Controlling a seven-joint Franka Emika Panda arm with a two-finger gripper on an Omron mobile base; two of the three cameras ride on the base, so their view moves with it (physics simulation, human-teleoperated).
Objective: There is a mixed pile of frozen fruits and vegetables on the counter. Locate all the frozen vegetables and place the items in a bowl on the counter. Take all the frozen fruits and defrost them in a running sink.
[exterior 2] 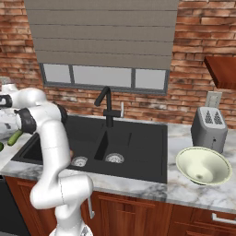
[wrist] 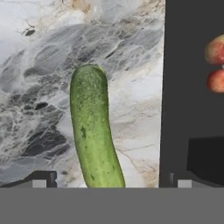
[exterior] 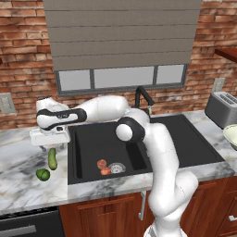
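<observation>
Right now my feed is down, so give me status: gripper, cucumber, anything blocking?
Gripper open, above the cucumber, not gripping. Both fruits in the sink. Bowl far right on the counter. Nothing blocking.

A dark green cucumber (exterior: 53, 159) lies flat on the white marble counter (exterior: 18, 176), just left of the black sink (exterior: 88, 139). A round bright-green item (exterior: 43, 174) sits near it, closer to the front edge. Two red-orange fruits (exterior: 103, 167) rest touching in the left basin beside the silver drain. A cream bowl (exterior 2: 203, 165) stands upright on the counter right of the sink.
</observation>
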